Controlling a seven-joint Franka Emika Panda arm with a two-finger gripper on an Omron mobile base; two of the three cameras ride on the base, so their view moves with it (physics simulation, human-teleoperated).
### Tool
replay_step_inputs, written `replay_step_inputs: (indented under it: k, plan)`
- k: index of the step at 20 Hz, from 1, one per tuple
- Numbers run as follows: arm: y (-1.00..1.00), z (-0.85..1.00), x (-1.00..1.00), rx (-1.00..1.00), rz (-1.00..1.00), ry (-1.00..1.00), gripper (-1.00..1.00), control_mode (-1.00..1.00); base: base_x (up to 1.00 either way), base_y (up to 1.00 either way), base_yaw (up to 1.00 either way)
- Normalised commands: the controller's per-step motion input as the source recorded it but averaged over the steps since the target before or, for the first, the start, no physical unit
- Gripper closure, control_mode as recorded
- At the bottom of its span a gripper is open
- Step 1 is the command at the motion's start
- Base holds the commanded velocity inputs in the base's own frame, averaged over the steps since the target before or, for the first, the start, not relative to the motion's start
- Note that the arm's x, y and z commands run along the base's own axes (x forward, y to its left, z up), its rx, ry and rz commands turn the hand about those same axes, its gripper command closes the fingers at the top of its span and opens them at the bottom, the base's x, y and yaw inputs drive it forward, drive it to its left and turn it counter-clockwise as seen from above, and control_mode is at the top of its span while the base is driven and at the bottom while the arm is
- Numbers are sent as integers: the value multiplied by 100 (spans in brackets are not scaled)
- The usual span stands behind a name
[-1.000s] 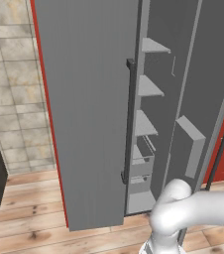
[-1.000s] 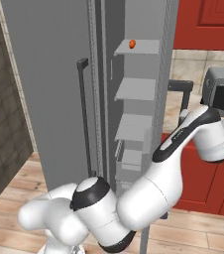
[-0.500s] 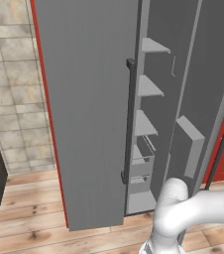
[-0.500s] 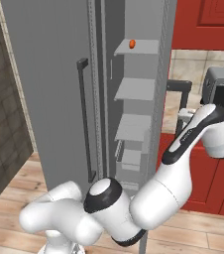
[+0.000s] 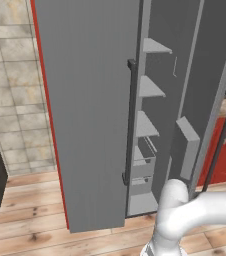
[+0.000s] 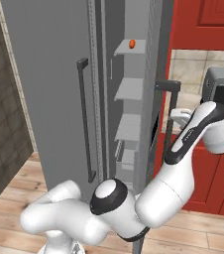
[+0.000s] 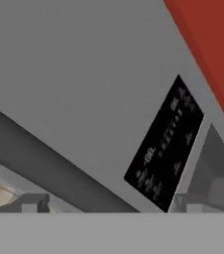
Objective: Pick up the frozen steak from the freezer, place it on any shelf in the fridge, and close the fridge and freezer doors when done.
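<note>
A: Right base view first. Where's the meat?

B: The frozen steak is a small orange-red oval on the top shelf of the fridge. It sits about mid-shelf, clear of the front edge, and is too small for its rim to be made out.

A: What are the shelves like?

B: Short, thin and pale grey, with a flat matte finish, stacked one under another. Drawer-like bins sit below them.

A: And the doors?

B: The fridge door stands swung out. It is smooth grey, with a boxy bin rack on its inner face and a long dark bar handle. The freezer door is a broad plain grey slab with its own dark bar.

A: What does the hand camera give?

B: It is close on the grey door skin. A glossy black control panel with faint pale markings is set into it, and a dark bar crosses below. The gripper has its fingers spread wide, with the dark bar running between them.

A: Anything else around?

B: A wooden plank floor, a beige tiled wall and red cabinets.

A: What has changed over the last second?

B: Mostly the arm. Its dark-capped lower joint has swung right, the forearm stands steeper, and the hand sits nearer the fridge door's edge. The fridge door has swung a little further shut; the freezer door, shelves and steak lie as before.
</note>
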Motion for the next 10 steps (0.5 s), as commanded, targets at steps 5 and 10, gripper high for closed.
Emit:
replay_step_inputs:
  k: [5,10]
  plan:
    - [98,0,36,0,5,-1,-100,-100,0,0,0]
    - [95,0,41,0,1,-3,-100,-100,0,0,0]
